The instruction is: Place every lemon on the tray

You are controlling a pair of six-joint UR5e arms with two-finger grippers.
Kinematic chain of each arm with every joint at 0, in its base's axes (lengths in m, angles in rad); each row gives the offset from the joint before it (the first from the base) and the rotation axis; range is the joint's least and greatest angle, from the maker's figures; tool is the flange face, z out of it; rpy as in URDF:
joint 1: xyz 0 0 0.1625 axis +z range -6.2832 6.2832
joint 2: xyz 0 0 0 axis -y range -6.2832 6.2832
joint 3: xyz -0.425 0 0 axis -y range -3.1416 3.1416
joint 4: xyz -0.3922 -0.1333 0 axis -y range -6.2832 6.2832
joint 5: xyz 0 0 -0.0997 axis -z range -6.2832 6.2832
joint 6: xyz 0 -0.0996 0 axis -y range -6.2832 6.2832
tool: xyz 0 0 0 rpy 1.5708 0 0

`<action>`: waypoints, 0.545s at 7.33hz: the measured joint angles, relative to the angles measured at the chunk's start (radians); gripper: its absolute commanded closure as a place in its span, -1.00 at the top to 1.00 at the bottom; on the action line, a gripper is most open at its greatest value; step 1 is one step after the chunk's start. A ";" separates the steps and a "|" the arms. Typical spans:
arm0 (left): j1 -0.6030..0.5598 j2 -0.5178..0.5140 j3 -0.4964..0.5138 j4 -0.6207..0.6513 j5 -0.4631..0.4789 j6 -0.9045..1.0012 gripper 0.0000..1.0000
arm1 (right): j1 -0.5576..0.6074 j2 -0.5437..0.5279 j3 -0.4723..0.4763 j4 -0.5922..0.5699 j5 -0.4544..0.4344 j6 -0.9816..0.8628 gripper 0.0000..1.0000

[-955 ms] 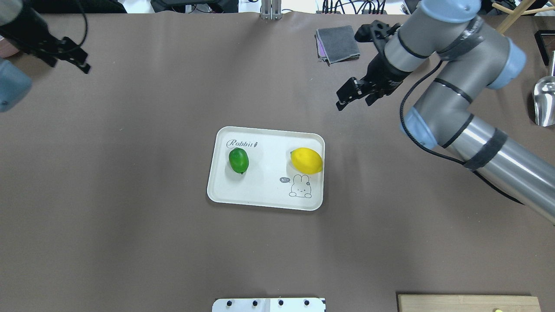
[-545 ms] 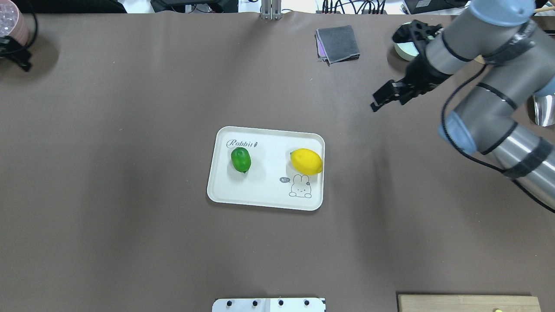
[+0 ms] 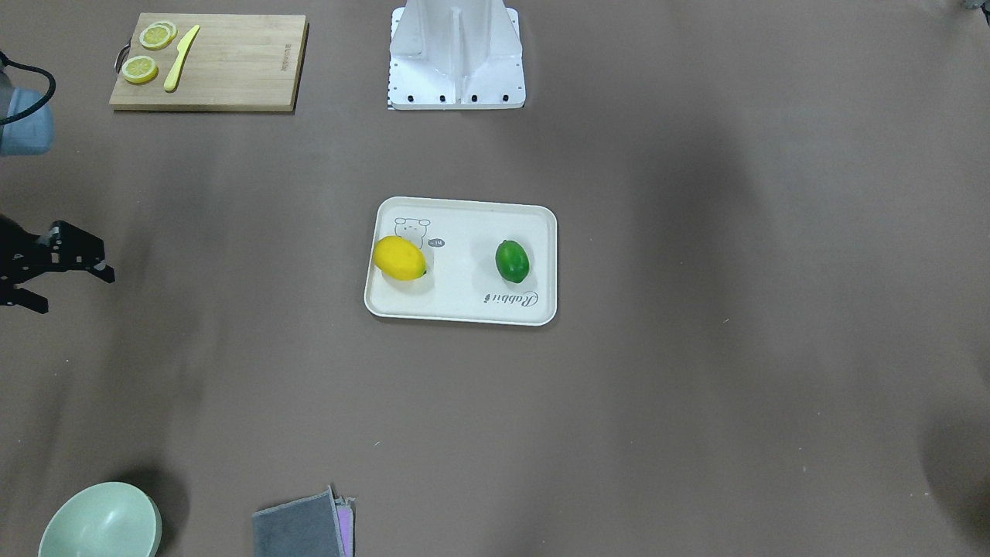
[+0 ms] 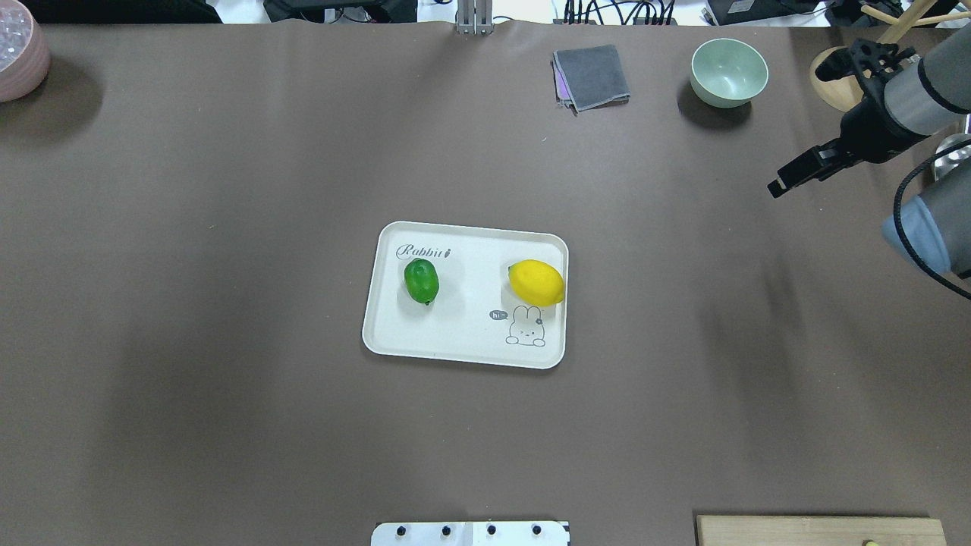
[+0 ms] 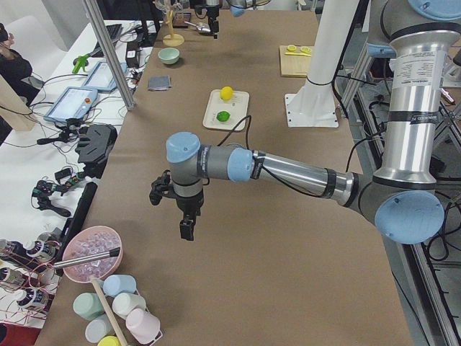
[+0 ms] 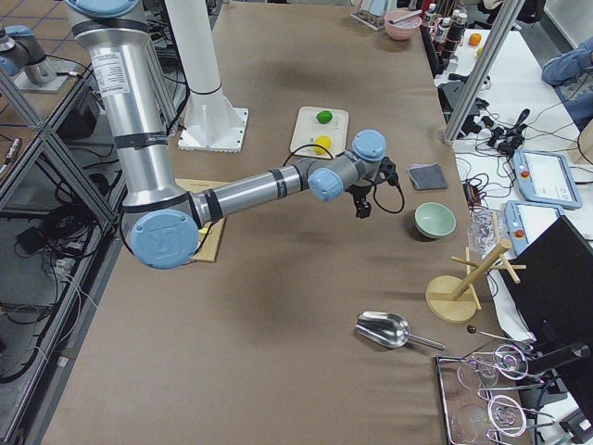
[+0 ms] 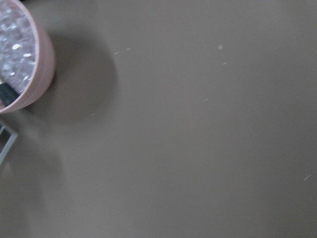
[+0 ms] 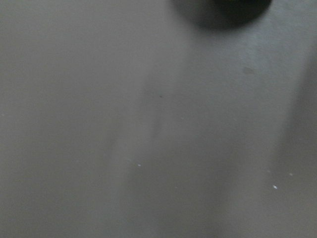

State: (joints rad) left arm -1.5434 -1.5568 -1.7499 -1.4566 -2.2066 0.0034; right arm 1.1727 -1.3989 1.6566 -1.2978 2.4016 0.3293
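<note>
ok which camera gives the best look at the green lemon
The overhead exterior view: the green lemon sits unobstructed on the tray, large and sharp. Front-facing shows it nearly as well; both side views show a tiny distant blob; wrist cameras miss it.

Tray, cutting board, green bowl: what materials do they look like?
Tray: matte cream plastic or melamine, probably; it has a printed drawing and a moulded rim.
Cutting board: wood or bamboo, with visible grain strips.
Green bowl: smooth and faintly glossy, plastic or ceramic; can't tell which.
</note>
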 measured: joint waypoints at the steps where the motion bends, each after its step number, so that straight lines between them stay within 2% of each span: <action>1: -0.046 0.046 0.065 -0.097 -0.078 0.009 0.98 | 0.041 -0.018 -0.001 -0.055 -0.001 -0.003 0.98; 3: -0.085 0.080 0.171 -0.285 -0.173 0.009 0.98 | 0.121 -0.026 -0.008 -0.231 -0.029 -0.071 0.98; 4: -0.088 0.075 0.181 -0.307 -0.185 -0.008 0.98 | 0.164 -0.023 -0.019 -0.331 -0.063 -0.158 0.98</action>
State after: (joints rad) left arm -1.6319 -1.4818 -1.5694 -1.7637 -2.3912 -0.0042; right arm 1.3370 -1.4223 1.6379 -1.6284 2.3390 0.1715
